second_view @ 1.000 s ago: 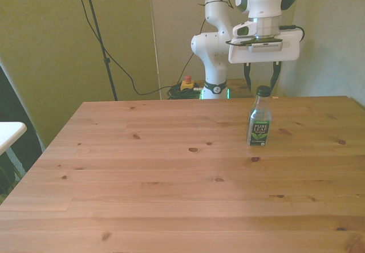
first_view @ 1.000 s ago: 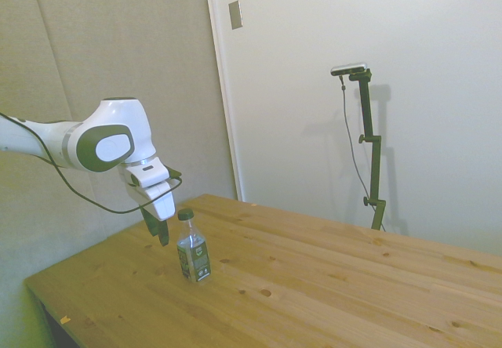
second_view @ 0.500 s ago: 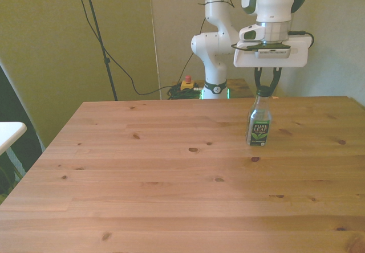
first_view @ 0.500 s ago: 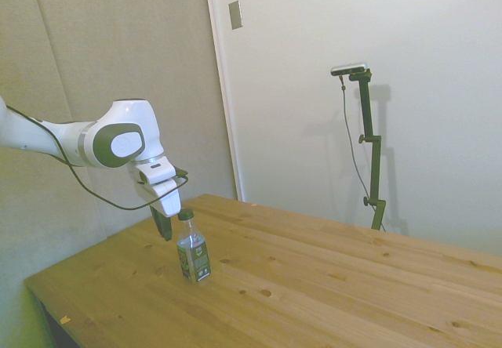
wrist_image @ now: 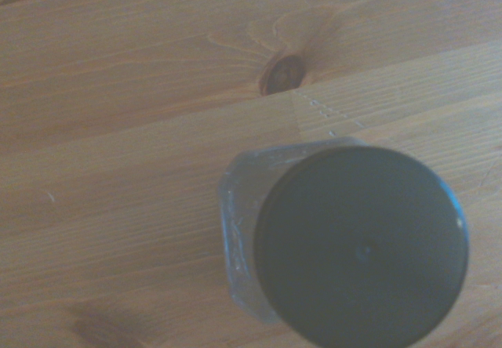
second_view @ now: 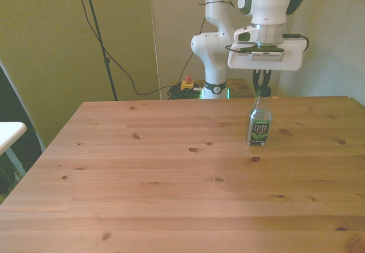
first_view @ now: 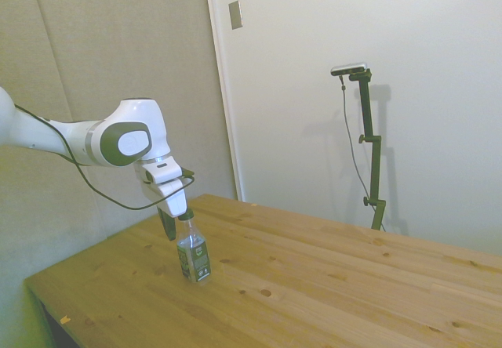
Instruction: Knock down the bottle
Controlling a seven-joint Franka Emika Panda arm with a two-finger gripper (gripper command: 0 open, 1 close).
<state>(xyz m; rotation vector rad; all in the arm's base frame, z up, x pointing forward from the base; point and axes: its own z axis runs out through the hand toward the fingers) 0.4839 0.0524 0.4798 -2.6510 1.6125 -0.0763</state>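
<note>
The bottle [second_view: 259,125] is small and clear, with a dark green cap and a dark green label with white marks. It stands upright on the wooden table [second_view: 171,179], toward the front view's right. In the side view the bottle [first_view: 193,251] is near the table's left end. My gripper [second_view: 261,85] hangs just behind the cap at cap height, its fingers shut with nothing between them. The side view shows the gripper [first_view: 168,228] close beside the cap, on its left. From the wrist view I look straight down on the bottle's dark cap [wrist_image: 361,246].
The robot base [second_view: 214,53] stands behind the table's far edge, with cables and a red button on a wooden stand beside it. A white surface edge [second_view: 8,133] shows at the front view's left. A wood knot [wrist_image: 284,74] marks the table near the bottle.
The fingers have closed from wide open to shut. The gripper has moved toward the bottle's cap and lowered slightly. The bottle has not moved.
</note>
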